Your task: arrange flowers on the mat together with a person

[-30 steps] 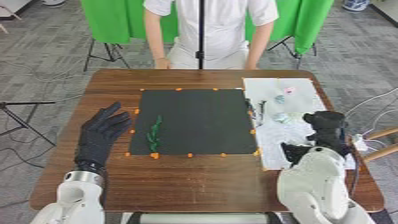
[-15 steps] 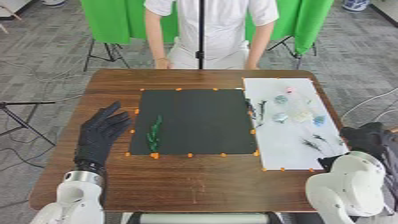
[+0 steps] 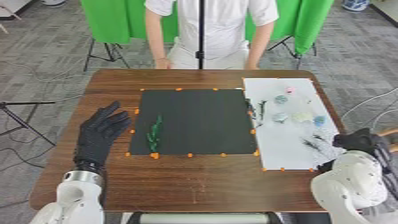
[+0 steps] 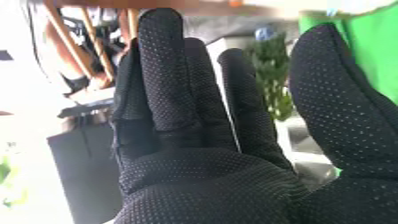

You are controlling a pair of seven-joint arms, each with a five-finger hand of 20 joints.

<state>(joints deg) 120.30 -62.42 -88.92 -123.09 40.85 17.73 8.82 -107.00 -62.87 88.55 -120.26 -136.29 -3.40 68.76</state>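
Your right hand (image 3: 357,140) is at the table's (image 3: 147,185) three o'clock, your left hand (image 3: 100,131) at nine, both with straight, slightly spread fingers. Green sprig (image 3: 155,135) lies at the black mat's (image 3: 202,120) eight o'clock!

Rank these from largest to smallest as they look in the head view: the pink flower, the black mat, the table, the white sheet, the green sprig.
1. Table
2. Black mat and white sheet: too alike in area to rank
3. Green sprig
4. Pink flower
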